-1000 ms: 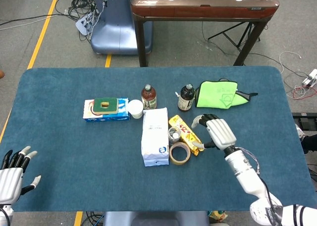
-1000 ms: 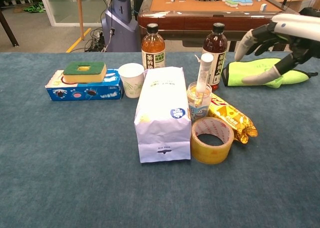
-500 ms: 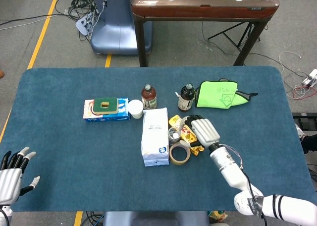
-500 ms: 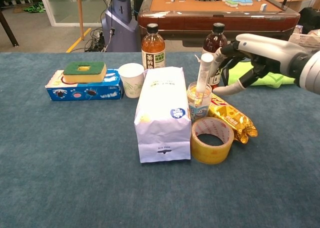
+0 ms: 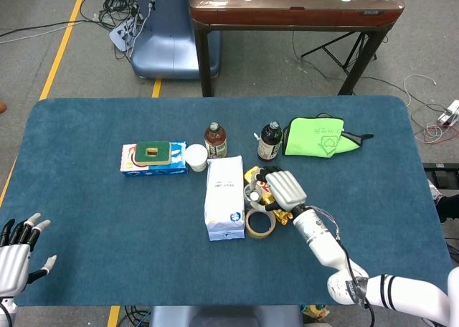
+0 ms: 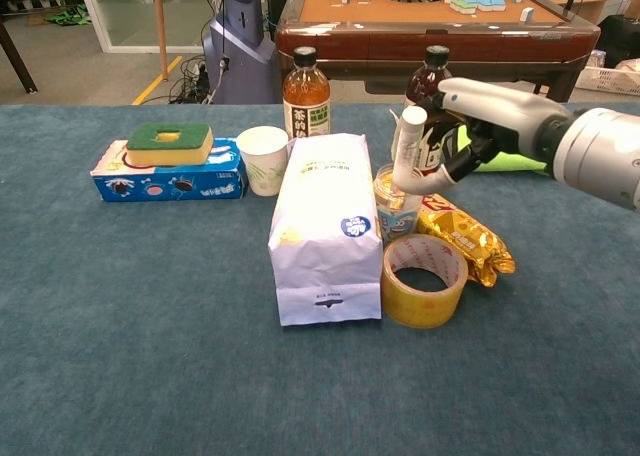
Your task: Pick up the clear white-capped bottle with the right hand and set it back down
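Note:
The clear white-capped bottle [image 6: 408, 146] is a slim tube standing slightly tilted in a small printed cup [image 6: 397, 208] at the table's middle. In the head view its cap [image 5: 253, 195] shows just right of the white bag. My right hand [image 6: 470, 126] [image 5: 283, 188] has come in from the right and curves around the bottle, thumb across its lower front and fingers behind the cap. The bottle still rests in the cup. My left hand [image 5: 16, 247] lies at the front left edge with fingers spread, holding nothing.
A white bag [image 6: 325, 226] stands left of the cup, with a tape roll [image 6: 425, 279] in front and a yellow snack pack [image 6: 465, 236] to the right. Two dark bottles [image 6: 306, 91] [image 6: 432, 81], a paper cup [image 6: 264, 158], a sponge-topped blue box [image 6: 170, 166] and a green cloth [image 5: 315, 137] lie behind.
My right hand has moved left from in front of the green cloth to the bottle, and its thumb and fingers have curled around it. The left hand has stayed put.

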Robot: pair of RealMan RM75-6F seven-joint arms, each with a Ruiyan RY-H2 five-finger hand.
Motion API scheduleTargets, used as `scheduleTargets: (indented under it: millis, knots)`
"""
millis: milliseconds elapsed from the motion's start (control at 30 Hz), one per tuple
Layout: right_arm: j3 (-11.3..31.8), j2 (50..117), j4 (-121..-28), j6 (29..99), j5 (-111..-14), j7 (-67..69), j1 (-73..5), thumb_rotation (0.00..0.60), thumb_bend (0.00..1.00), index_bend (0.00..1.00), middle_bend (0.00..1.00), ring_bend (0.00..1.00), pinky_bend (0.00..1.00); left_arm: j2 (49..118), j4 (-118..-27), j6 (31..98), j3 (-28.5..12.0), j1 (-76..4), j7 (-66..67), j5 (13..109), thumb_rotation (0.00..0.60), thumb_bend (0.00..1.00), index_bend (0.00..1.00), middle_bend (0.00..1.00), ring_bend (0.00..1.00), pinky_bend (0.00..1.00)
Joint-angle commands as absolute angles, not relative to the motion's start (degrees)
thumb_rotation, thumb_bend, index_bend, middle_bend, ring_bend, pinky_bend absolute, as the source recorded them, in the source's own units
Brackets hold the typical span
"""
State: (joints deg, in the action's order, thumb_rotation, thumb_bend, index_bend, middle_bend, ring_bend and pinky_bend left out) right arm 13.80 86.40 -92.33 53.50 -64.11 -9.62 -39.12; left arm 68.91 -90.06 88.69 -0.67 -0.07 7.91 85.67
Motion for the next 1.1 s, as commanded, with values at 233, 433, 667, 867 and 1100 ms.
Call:
scheduleTargets:
  millis: [233, 433, 667, 867, 1100]
  knots:
    - [13.4, 87.18, -91.21, 53.23, -63.3, -9.16, -39.8, 0.6, 0.33, 0.49, 0.34, 0.23, 0.2, 69.01, -89.69, 88.68, -0.67, 0.04, 7.71, 85.64, 0.6, 0.27, 0.19, 0.1, 0.11, 0.0]
    - [13.16, 87.62, -90.43, 53.58, -63.15, -8.65, -39.89, 0.6, 0.36, 0.51, 0.35, 0.23, 0.2, 69.04, -89.58, 88.44, -0.73, -0.01, 7.72, 85.49, 0.6, 0.27, 0.19, 0.1, 0.11, 0.0]
    - [13.0, 88.49, -89.13, 53.88, -63.29, -7.71, -40.01, 0.6, 0.41, 0.54, 0.38, 0.23, 0.2, 69.19, -89.23, 88.1, -0.82, -0.07, 7.62, 85.18, 0.6, 0.27, 0.19, 0.1, 0.11, 0.0]
    - [12.96, 89.29, -88.21, 54.5, -64.18, -6.55, -39.97, 0.6, 0.46, 0.57, 0.39, 0.23, 0.2, 69.29, -88.92, 87.99, -0.86, -0.02, 7.41, 84.98, 0.6, 0.27, 0.19, 0.1, 0.11, 0.0]
    - [12.9, 88.88, -88.51, 56.37, -65.86, -4.78, -39.03, 0.6, 0.49, 0.59, 0.39, 0.23, 0.2, 69.24, -88.69, 88.06, -0.9, 0.0, 7.22, 85.05, 0.6, 0.27, 0.19, 0.1, 0.11, 0.0]
